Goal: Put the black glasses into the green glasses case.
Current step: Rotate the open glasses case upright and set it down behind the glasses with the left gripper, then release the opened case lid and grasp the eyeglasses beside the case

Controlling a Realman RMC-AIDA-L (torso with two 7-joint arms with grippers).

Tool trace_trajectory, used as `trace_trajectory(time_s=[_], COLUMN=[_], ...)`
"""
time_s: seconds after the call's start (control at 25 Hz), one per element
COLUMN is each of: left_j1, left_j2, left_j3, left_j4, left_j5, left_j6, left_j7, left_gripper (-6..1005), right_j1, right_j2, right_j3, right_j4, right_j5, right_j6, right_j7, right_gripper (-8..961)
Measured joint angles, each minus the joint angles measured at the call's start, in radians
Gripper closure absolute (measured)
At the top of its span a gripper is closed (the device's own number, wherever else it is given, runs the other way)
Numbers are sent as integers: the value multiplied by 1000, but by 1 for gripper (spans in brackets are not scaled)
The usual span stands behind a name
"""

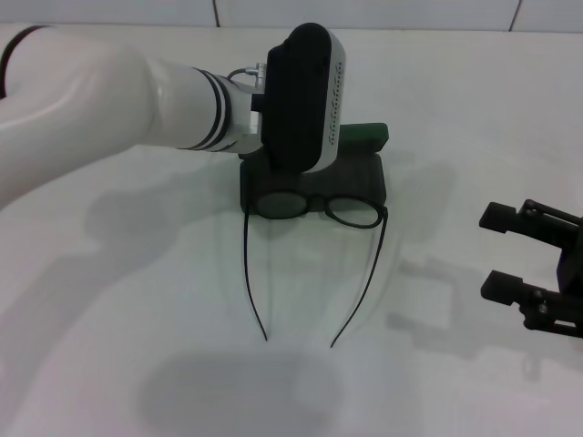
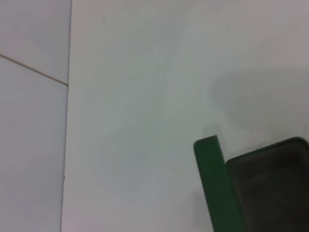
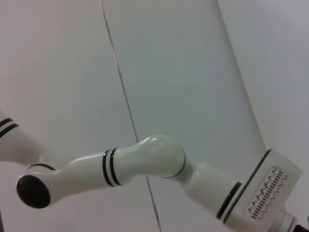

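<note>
The green glasses case [image 1: 368, 137] lies open at the middle of the table, its dark inside [image 1: 360, 175] facing up. The black glasses [image 1: 319, 208] rest with their lenses on the case's near edge, and the open temple arms run towards me over the table. My left gripper [image 1: 302, 100] hangs right above the case and hides part of it; its fingers are hidden under the wrist housing. The left wrist view shows the green lid [image 2: 213, 186] and the dark inside [image 2: 275, 188]. My right gripper [image 1: 519, 255] is open and empty at the right, apart from the glasses.
The table top [image 1: 137, 300] is white and meets a tiled wall at the back [image 1: 364, 14]. The right wrist view shows only my left arm [image 3: 145, 162] against the wall.
</note>
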Motion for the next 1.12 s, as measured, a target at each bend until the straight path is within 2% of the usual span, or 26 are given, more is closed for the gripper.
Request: trace_trajectory(time_s=[0.24,0.44,0.52,0.64,0.76,0.92,1.08,1.12], left_j1=[13,56,89,160,263,454,601,643], left_j2=[-1,1,1,-1,-2,2,1,1], left_j3=[1,-15,-40,-93,-151,-203,-198,-195], left_j4=[29,128,190,310,438,562,572,560], left_j5=[1,-5,-10,-71,-216,-528,-803,-890], left_j6=[2,17,37,44,32,24,56,77], left_j7=[1,-4,-10,-50,-94,-69,88,152], left_gripper=[763,695,657,600,544,542,580,626], right_j1=[-3,-3,2,30,77,160,270,308], right_j2=[-1,-3,-9,-33,-50,-54,-49,-47], right_j3=[9,9,9,3,1,0,-3,-2], right_j4=[9,9,4,-34,-123,-279,-370,-372], right_j5=[0,1,-1,-30,-129,-292,-456,-499], right_j6=[0,5,14,60,122,207,252,262], right_j7=[3,4,11,76,176,327,476,498], right_gripper=[193,192,192,192,193,193,193,192])
